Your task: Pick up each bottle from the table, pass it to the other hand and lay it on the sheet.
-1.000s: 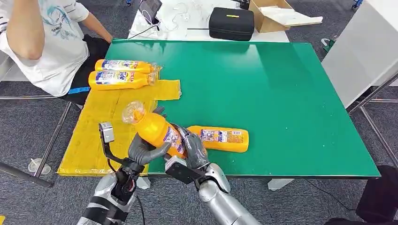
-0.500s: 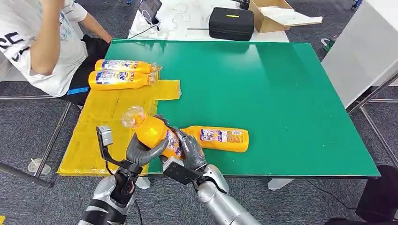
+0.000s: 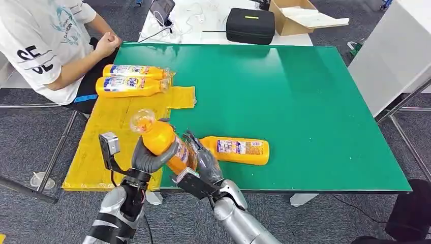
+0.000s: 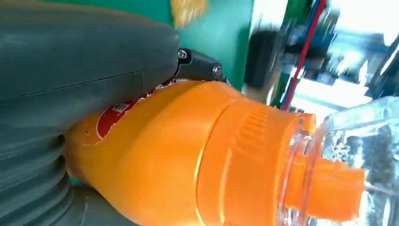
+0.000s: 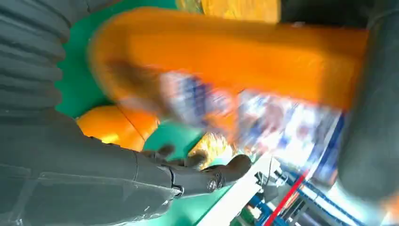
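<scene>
Passing a bottle (image 3: 163,142) across: left hand (image 3: 147,158) wrapped round its upper half, right hand (image 3: 204,161) loosening, fingers half spread, lower down. Hovering at seven o'clock on table (image 3: 305,101), beside yellow sheet (image 3: 114,132), ready for laying down.

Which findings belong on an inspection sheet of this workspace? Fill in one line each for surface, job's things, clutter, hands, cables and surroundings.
Surface: green table, yellow sheet over its left edge.
Job's things: two bottles lying on the sheet; one bottle lying on the green; one held bottle raised near the front edge.
Clutter: nothing seen on the green table.
Hands: left hand grips the held bottle; right hand is at its base, grip unclear.
Cables: white cables on the far white table.
Surroundings: seated person, black case, cardboard box.
</scene>
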Tool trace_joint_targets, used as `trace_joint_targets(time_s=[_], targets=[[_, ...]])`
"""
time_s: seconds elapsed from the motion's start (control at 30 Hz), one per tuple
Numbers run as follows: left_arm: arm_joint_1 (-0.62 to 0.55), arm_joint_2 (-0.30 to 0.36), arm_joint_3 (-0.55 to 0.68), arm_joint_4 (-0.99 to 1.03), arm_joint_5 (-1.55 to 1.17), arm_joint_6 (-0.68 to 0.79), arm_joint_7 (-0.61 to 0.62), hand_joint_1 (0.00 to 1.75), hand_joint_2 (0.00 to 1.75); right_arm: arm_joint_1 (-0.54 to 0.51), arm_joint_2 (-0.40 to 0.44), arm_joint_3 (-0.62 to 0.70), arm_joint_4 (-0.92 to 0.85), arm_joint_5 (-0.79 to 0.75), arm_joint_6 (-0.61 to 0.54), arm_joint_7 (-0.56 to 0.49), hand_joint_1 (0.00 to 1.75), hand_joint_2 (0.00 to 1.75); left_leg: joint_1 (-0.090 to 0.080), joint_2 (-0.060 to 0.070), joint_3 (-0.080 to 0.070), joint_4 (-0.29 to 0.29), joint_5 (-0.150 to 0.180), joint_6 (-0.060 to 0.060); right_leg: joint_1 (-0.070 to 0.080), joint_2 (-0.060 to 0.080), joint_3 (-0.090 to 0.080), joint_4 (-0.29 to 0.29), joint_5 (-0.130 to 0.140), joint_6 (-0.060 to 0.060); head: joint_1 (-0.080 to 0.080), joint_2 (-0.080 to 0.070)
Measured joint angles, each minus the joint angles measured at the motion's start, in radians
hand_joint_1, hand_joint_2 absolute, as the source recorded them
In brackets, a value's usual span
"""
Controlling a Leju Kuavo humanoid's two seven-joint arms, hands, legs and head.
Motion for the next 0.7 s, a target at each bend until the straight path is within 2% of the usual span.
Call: trace_joint_targets(time_s=[0.23,0.43,0.57,0.6,0.7], targets=[[-0.04,0.0,0.083,-0.061,-0.113,0.209,-0.054,1.75,1.75,0.046,-0.021,-0.029,-0.186,-0.084,0.007,0.007,0.0,0.0,0.0,0.0,0.0,0.0,0.0,0.0,0.0,0.0,0.0,0.0,0.0,0.0,0.0,0.0],[-0.074,0.0,0.139,-0.098,-0.165,0.303,-0.084,1.75,1.75,0.083,-0.035,-0.049,-0.297,-0.139,0.016,-0.003,0.0,0.0,0.0,0.0,0.0,0.0,0.0,0.0,0.0,0.0,0.0,0.0,0.0,0.0,0.0,0.0],[-0.09,0.002,0.152,-0.11,-0.282,0.398,-0.112,1.75,1.75,0.099,-0.041,-0.058,-0.347,-0.179,0.013,-0.047,0.0,0.0,0.0,0.0,0.0,0.0,0.0,0.0,0.0,0.0,0.0,0.0,0.0,0.0,0.0,0.0],[-0.094,0.003,0.152,-0.11,-0.337,0.436,-0.119,1.75,1.75,0.103,-0.041,-0.06,-0.362,-0.188,0.008,-0.059,0.0,1.75,0.0,0.0,0.0,0.0,0.0,0.0,0.0,0.0,0.0,0.0,0.0,0.0,0.0,0.0],[-0.125,0.02,0.132,-0.069,-0.582,0.563,-0.112,1.75,1.75,0.107,-0.041,-0.064,-0.413,-0.224,-0.006,-0.088,0.0,1.75,0.0,0.0,0.0,0.0,0.0,0.0,0.0,0.0,0.0,0.0,0.0,0.0,0.0,0.0]])
